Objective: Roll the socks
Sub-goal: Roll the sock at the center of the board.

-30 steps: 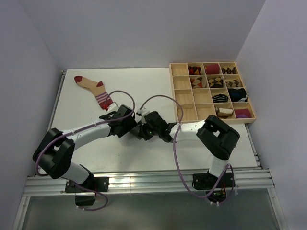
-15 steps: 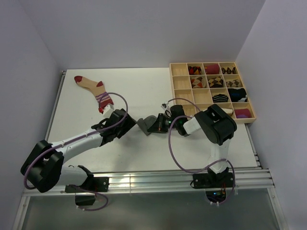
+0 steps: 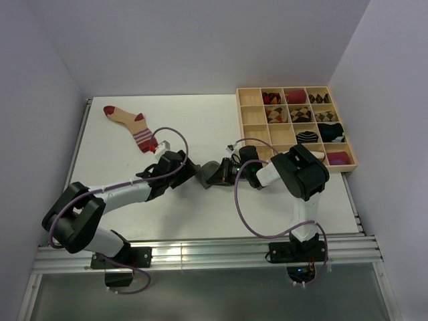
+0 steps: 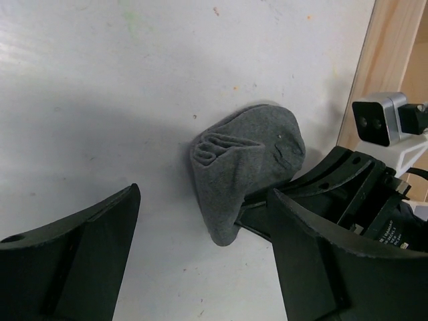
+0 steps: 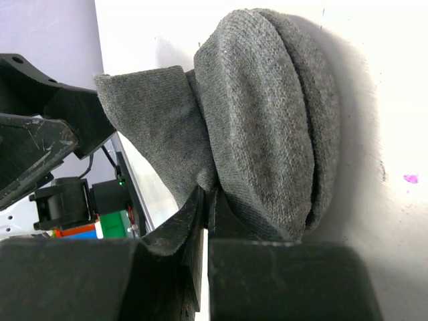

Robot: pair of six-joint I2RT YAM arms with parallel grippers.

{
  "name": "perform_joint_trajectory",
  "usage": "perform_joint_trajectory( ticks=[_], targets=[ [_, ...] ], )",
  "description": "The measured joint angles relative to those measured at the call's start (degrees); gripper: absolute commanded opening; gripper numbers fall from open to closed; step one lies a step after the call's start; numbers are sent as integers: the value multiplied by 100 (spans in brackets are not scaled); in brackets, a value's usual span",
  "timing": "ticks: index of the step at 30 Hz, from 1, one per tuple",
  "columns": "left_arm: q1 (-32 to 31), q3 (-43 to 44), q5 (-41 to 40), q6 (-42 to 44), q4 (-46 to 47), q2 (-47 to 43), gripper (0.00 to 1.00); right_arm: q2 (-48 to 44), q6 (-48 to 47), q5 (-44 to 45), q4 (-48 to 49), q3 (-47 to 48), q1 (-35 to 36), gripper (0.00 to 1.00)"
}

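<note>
The white table (image 3: 200, 120) is lying bare along the top middle of the overhead view, giving a wide lane between the beige sock (image 3: 130, 124) at upper left and the wooden tray (image 3: 284, 89) at upper right. At centre both arms are crowding in. The left gripper (image 4: 204, 192), jaws spread, is flanking the grey sock (image 4: 244, 167). The right gripper (image 5: 207, 200), pinching that sock, is blocking the lower right of the left wrist view, seemingly just beside the left one's finger.
</note>
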Motion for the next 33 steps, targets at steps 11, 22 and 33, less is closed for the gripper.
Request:
perform_joint_trajectory(
  ticks=[11,22,33],
  targets=[
    [0,319,57,396,302,918,62,55,17,-83,-24,63,-11,0],
    [-24,721,7,455,26,1270,16,2,-192,-59,-267,146,-2,5],
    [-238,1600,-498,417,-1366,1582,12,-1521,-1565,1569,-1287,-127,688,40]
  ],
)
